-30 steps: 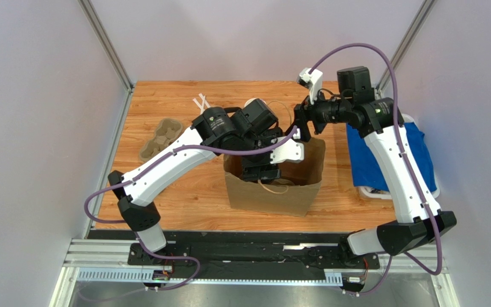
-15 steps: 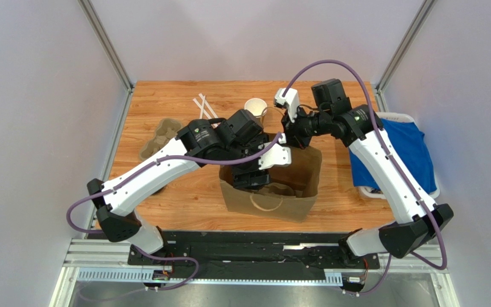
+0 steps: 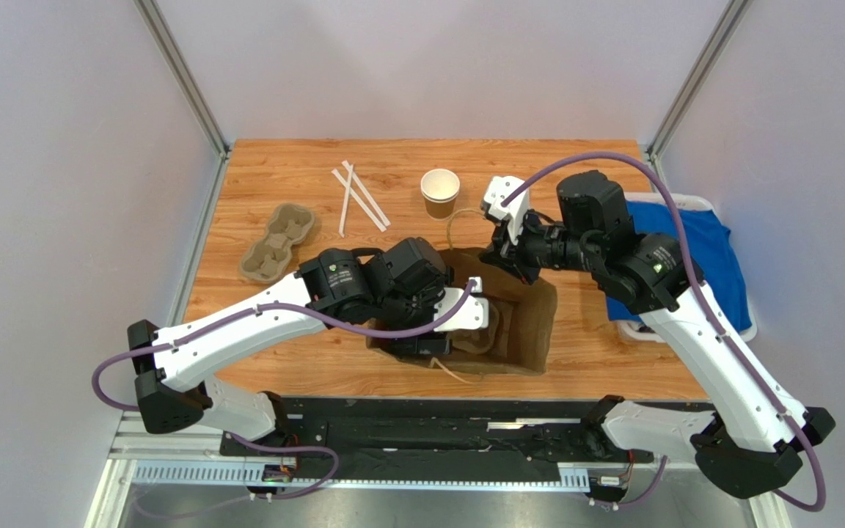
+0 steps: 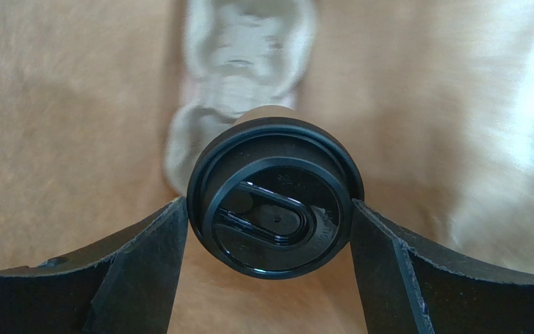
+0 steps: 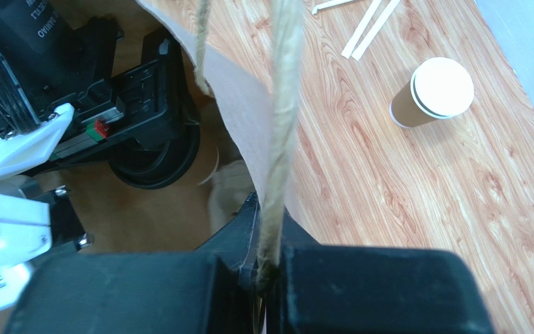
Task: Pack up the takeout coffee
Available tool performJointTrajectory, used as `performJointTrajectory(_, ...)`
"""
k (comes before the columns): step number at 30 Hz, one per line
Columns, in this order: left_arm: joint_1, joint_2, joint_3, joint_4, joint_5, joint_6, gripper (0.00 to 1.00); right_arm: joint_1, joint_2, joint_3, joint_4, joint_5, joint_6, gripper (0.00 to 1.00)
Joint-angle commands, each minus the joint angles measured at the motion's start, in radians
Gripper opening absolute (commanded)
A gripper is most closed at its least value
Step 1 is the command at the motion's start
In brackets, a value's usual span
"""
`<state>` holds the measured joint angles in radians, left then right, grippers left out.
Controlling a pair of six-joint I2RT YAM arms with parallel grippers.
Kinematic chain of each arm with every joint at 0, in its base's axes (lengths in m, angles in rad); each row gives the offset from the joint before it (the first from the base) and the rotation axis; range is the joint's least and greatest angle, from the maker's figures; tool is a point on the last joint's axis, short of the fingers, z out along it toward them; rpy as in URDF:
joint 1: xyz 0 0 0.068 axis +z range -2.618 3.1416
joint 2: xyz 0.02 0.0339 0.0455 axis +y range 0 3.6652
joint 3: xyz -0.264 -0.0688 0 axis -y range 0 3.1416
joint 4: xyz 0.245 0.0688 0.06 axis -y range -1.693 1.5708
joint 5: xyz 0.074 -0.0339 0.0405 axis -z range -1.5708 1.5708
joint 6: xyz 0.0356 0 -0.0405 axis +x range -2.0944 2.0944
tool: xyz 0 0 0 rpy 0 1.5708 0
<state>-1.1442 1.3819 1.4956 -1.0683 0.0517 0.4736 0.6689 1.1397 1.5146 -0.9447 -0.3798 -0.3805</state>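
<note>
The takeout coffee (image 4: pixel 275 198), a brown cup with a black lid, is inside the brown paper bag (image 3: pixel 526 330), seen lid-on in the left wrist view. My left gripper (image 4: pixel 268 209) reaches down into the bag and its fingers (image 4: pixel 158 250) press the lid's rim from both sides. From above, only the left wrist (image 3: pixel 416 292) shows over the bag's mouth; the cup is hidden. My right gripper (image 5: pixel 266 268) is shut on the bag's twine handle (image 5: pixel 280 125) at the far rim, holding that side up (image 3: pixel 501 251).
A lidless brown cup (image 3: pixel 439 188) stands behind the bag. White paper sticks (image 3: pixel 359 198) lie to its left. A pulp cup carrier (image 3: pixel 277 240) sits at the left. A white bin with a blue cloth (image 3: pixel 702 253) is at the right edge.
My right gripper has shut on the bag's handle. Both arms and the bag have shifted toward the near edge, and the left gripper is lower in the bag. The lidless cup has come into view.
</note>
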Motion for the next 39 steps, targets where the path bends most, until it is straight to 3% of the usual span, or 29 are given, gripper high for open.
performJointTrajectory(1,-0.028,-0.070,-0.070,0.079,-0.050,-0.013,0.33,0.015,-0.040,-0.028,0.089,0.087,0.064,0.00)
performJointTrajectory(8,-0.054,-0.095,-0.149,0.113,-0.085,-0.029,0.33,0.038,-0.080,-0.053,0.103,0.094,0.114,0.00)
performJointTrajectory(15,-0.080,-0.106,-0.231,0.171,-0.150,-0.024,0.33,0.090,-0.089,-0.025,0.130,0.237,0.013,0.00)
performJointTrajectory(21,-0.081,-0.130,-0.313,0.261,-0.239,-0.038,0.32,0.298,-0.176,-0.181,0.188,0.376,-0.076,0.00)
performJointTrajectory(24,-0.084,-0.142,-0.340,0.297,-0.271,-0.043,0.31,0.406,-0.215,-0.278,0.263,0.556,-0.135,0.00)
performJointTrajectory(33,-0.092,-0.176,-0.451,0.462,-0.372,0.005,0.31,0.416,-0.167,-0.263,0.463,0.815,-0.304,0.00)
performJointTrajectory(39,-0.092,-0.176,-0.491,0.528,-0.406,0.016,0.31,0.429,-0.163,-0.275,0.553,0.864,-0.411,0.00)
